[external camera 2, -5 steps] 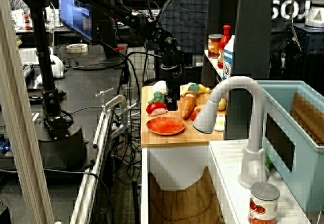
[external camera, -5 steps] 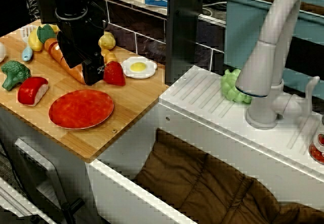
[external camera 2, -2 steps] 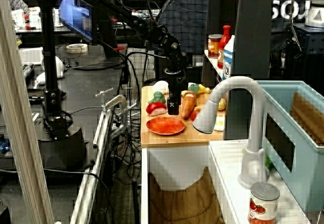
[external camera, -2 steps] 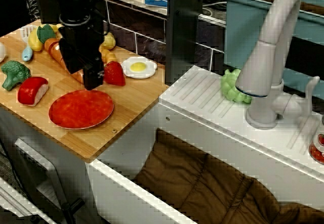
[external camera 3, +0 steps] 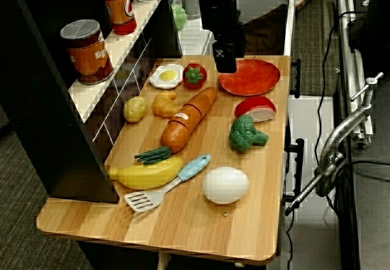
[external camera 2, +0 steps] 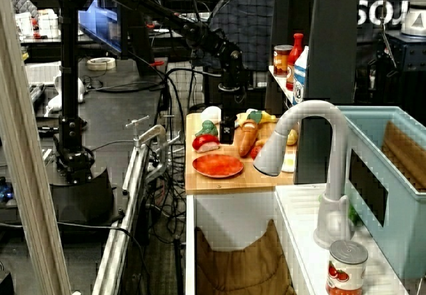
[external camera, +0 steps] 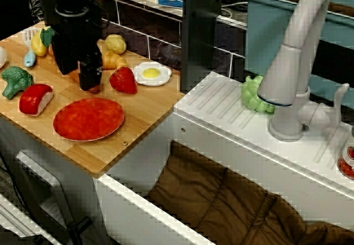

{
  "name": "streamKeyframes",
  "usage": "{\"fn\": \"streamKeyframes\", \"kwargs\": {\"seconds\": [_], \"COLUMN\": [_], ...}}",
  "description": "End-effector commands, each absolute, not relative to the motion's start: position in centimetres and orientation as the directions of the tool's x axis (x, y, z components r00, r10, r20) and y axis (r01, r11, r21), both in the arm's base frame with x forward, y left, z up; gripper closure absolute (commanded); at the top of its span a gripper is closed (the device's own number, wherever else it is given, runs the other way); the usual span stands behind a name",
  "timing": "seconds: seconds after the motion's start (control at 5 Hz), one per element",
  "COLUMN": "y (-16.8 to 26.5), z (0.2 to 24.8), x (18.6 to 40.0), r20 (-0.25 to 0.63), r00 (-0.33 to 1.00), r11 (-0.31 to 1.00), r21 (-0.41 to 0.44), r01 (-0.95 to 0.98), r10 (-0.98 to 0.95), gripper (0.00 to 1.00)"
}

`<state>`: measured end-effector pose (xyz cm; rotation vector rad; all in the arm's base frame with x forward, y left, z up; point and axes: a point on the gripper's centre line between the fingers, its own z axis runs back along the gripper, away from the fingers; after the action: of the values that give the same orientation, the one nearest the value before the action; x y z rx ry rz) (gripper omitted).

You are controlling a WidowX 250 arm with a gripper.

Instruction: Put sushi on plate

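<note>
The sushi [external camera: 36,98], red top over white rice, lies on the wooden board left of the plate; it also shows in the overhead view [external camera 3: 255,108] and the side view [external camera 2: 205,142]. The red-orange plate [external camera: 88,118] lies empty near the board's front edge, also seen from overhead [external camera 3: 250,77] and from the side [external camera 2: 217,166]. My gripper [external camera: 89,80] points down just behind the plate's back rim, right of the sushi and apart from it. It holds nothing visible. It shows as two black fingers [external camera 3: 224,60], with an open gap between them.
A strawberry [external camera: 123,81] and a fried egg [external camera: 151,73] lie right of the gripper. Broccoli [external camera: 14,81] sits beside the sushi. A carrot [external camera 3: 186,119], banana [external camera 3: 146,175], spatula [external camera 3: 170,184] and white egg [external camera 3: 225,184] lie farther along. The sink [external camera: 232,201] is to the right.
The gripper has moved left along the plate's back rim, away from the strawberry and toward the sushi's side. The sushi, plate and other food have not moved.
</note>
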<state>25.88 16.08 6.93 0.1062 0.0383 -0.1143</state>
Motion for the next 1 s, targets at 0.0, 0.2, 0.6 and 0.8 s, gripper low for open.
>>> {"fn": "streamKeyframes", "kwargs": {"seconds": [0.0, 0.2, 0.6, 0.8], "y": [17.5, 19.5, 23.3, 23.6], "z": [10.9, 11.7, 9.0, 8.6], "x": [24.4, 23.1, 23.4, 23.5], "r20": [-0.014, 0.028, 0.103, 0.125], "r00": [0.990, 0.989, 0.993, 0.992], "r11": [0.987, 0.988, 0.989, 0.989], "r21": [0.069, 0.063, 0.137, 0.151], "r01": [0.144, 0.142, 0.046, 0.014], "r10": [-0.144, -0.144, -0.060, -0.033], "gripper": [0.00, 0.00, 0.00, 0.00]}}
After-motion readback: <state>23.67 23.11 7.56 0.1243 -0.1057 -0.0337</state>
